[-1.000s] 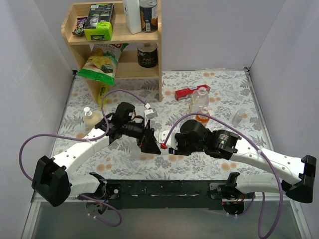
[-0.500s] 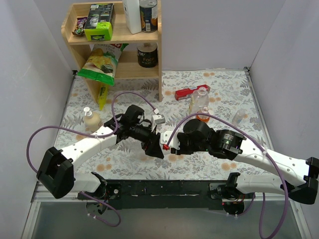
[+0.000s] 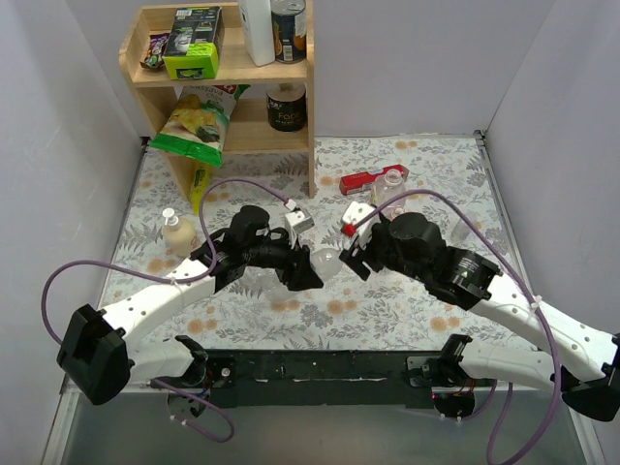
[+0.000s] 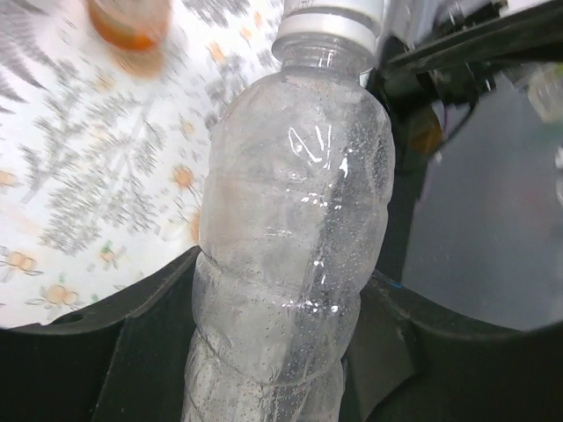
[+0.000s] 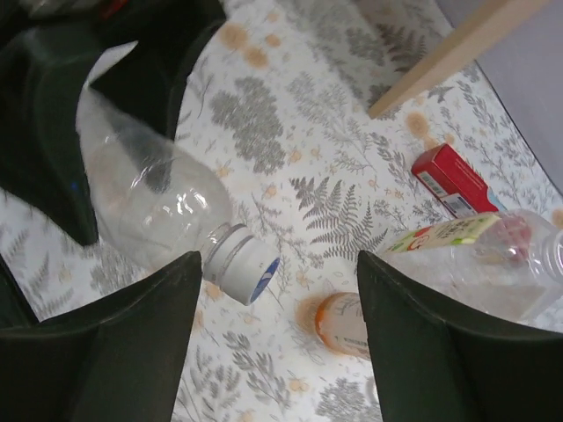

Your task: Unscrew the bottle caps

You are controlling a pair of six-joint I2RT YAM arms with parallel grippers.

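Left tool (image 4: pixel 281 356) closed round the lower body of a clear bottle (image 4: pixel 295 220), both fingers pressed to its sides. Bottle hangs tilted over the flowered counter (image 5: pixel 264 132); whether it touches the cloth I cannot tell. Its white cap (image 5: pixel 239 264) is on and points toward the right tool (image 5: pixel 280 286). That tool gapes wide and holds nothing, with the cap just ahead of its fingers and apart from them. Orange-filled bottle (image 5: pixel 341 323) and red box (image 5: pixel 456 180) beyond.

Lab test cell: white partition walls (image 3: pixel 58 145), floral-clothed table (image 3: pixel 436 165).
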